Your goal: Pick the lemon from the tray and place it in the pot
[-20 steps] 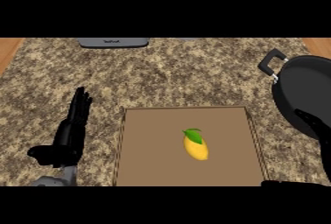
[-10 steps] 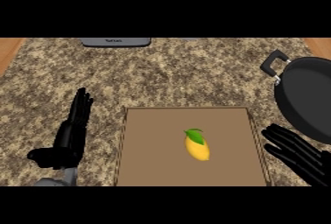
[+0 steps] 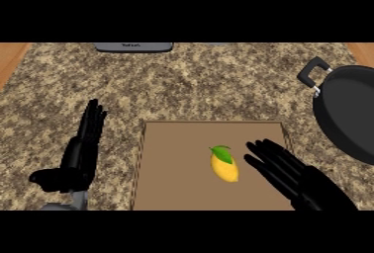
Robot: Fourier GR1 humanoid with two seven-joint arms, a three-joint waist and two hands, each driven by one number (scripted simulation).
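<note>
- So the lemon [image 3: 224,167] is sitting a bit right of centre on the brown tray [image 3: 168,163], lying lengthwise with its green leaf pointing to the far side. Nothing is touching it yet.
- The right hand [image 3: 292,173] is coming in over the tray's near right part, fingers spread apart and stretched toward the lemon, tips just beside it but not on it. It's holding nothing.
- The step in hand looks like the reach-and-grab, so hardly any of the task is done, I'd say.
- If it were me, I'd be bringing the palm down over the lemon's middle rather than poking at its side, because a lemon that shape is probably going to roll left across the flat tray if nudged.
- I'd also be getting the thumb on one long side and the fingers on the other before curling in.
- The pot [image 3: 350,113] is waiting off to the far right with its handle pointing far-left, so after the lift it'd be a short carry right and away, clearing the rim.
- The left hand [image 3: 76,158] is resting on the counter [image 3: 219,79] left of the tray, fingers straight and pointing to the far side.
</note>
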